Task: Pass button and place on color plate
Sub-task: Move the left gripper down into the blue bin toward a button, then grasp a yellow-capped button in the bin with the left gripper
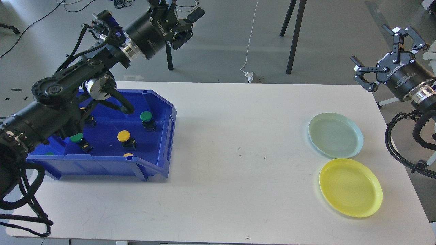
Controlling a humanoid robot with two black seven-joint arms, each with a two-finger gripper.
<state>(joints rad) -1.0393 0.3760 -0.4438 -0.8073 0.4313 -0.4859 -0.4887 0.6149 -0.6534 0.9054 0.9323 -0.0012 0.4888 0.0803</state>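
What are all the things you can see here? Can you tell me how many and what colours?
table: one, white, fills the middle of the view
bin: one, blue, on the left side of the table
green buttons: two clearly seen, inside the bin; a third green bit at the bin's left edge is mostly hidden
yellow buttons: one clearly seen, inside the bin; another peeks over the front wall
pale green plate: one, on the right side of the table, farther back
yellow plate: one, on the right side, nearer, just in front of the pale one
left gripper: black, open, raised above and behind the bin
right gripper: black, open, raised past the table's right far corner
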